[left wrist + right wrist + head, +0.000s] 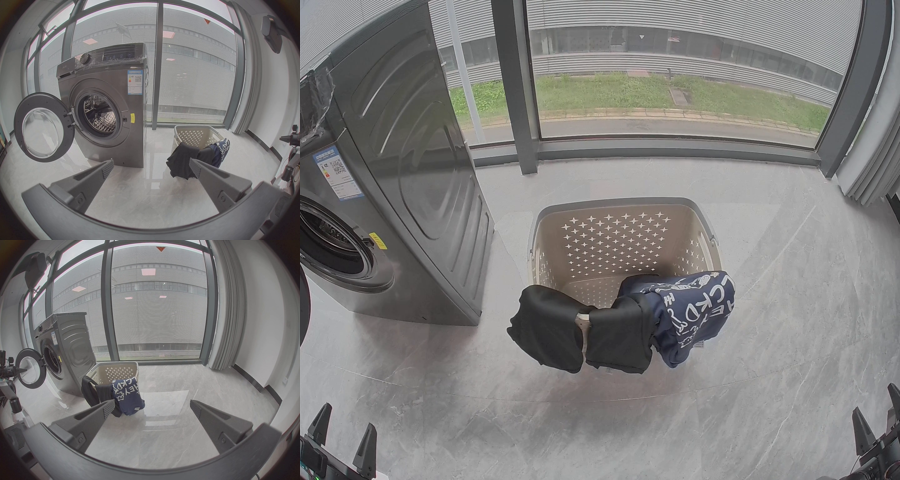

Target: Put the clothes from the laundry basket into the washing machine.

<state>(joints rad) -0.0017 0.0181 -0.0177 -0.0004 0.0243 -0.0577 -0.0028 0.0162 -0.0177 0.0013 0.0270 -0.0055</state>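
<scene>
A beige laundry basket point(625, 240) stands on the floor ahead of me. A black garment point(575, 328) and a navy printed garment point(690, 309) hang over its near rim. The grey washing machine point(406, 175) stands to the left, its round door point(42, 126) swung open and the drum point(100, 114) exposed. My left gripper point(151, 167) is open and holds nothing, low at the near left point(340, 437), well short of the basket point(195, 136). My right gripper point(151, 407) is open too, low at the near right point(878, 415), with the basket point(114, 372) far ahead of it.
Tall windows point(675, 69) run along the far wall, with a dark frame post point(515, 87) behind the basket. Grey curtains point(878, 169) hang at the far right. Bare grey tiled floor point(787, 350) spreads around the basket and in front of the machine.
</scene>
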